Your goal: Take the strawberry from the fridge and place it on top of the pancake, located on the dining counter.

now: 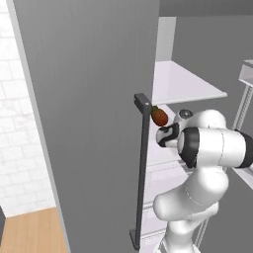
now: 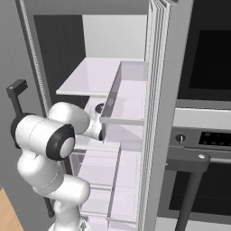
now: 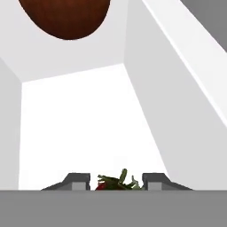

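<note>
The fridge (image 1: 89, 99) stands open and my arm reaches into it at a white shelf (image 2: 99, 76). In the hand view the strawberry (image 3: 116, 182), red with green leaves, lies on the white shelf floor right between my fingertips (image 3: 77, 179). My gripper (image 3: 113, 181) straddles it, half-closed, with a narrow gap on each side. From the left base view the dark hand (image 1: 167, 134) sits just below a larger orange-brown fruit (image 1: 159, 116). The pancake and the dining counter are out of view.
The orange-brown fruit (image 3: 66, 17) lies further in on the same shelf. The fridge door's dark bar handle (image 1: 143, 168) is close to my left. A clear door bin (image 2: 128, 103) hangs on my right, with a dark oven (image 2: 207, 135) beyond it.
</note>
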